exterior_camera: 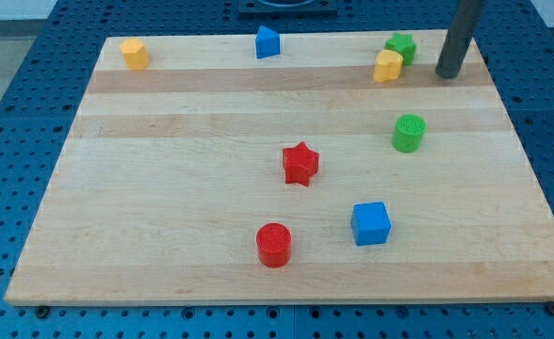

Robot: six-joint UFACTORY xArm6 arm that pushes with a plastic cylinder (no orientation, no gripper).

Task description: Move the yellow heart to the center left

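One camera only, looking down at a slant from beyond the near long edge of the pale wooden board (164, 141), facing its far edge, set back enough to take in all four edges plus the blue perforated table (32, 85) around it.

The rod (458, 36) is cut off by the view's top edge. The yellow block (387, 66) partly hides the green block (402, 44), whose shape is a star.
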